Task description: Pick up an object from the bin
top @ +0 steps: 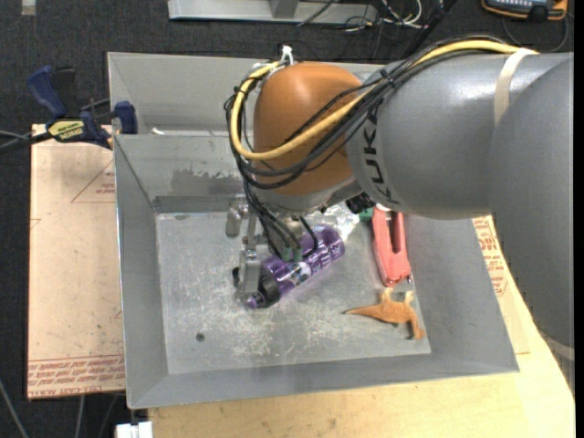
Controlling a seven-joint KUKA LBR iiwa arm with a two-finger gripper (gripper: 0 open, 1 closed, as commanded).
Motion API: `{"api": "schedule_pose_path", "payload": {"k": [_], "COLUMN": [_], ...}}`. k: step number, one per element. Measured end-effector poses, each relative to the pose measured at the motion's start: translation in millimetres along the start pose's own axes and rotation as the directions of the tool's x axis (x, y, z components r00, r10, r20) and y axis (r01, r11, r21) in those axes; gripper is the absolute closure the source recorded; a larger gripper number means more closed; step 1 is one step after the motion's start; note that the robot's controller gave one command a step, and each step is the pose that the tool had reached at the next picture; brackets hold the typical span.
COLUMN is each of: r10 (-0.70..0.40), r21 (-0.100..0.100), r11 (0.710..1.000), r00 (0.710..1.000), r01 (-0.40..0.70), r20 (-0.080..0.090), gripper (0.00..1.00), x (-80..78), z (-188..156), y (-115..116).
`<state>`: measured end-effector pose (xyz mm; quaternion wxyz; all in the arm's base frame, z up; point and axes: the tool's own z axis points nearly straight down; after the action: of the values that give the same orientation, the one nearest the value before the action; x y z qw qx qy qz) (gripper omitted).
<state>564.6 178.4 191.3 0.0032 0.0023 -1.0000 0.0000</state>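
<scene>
Camera view: gripper (251,279) low at 7 o'clock end of purple tube (315,255), bin (137,272) centre; grip cannot tell.

Cylindrical bottle (306,263) lying slantwise on bin (196,327) floor, near middle. At bottle's lower-left end, gripper (248,281) standing, touching or just beside it; cannot tell which. Crumpled wrapper (342,215) lying just behind bottle's upper-right end. Long flat item (388,245) lying right of bottle, apart from it. Small animal figure (394,313) lying right of bottle, nearer bin front, just before long flat item.
</scene>
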Motion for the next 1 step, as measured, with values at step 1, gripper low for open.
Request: {"api": "schedule_pose_path", "payload": {"k": [1], "r10": [0.003], "r21": [-0.001], "r11": [1.000], "r00": [1.000], "r01": [-0.003], "r20": [0.007], "gripper": [0.00], "x": [-1.3], "z": [-4.8], "y": [-1.0]}}
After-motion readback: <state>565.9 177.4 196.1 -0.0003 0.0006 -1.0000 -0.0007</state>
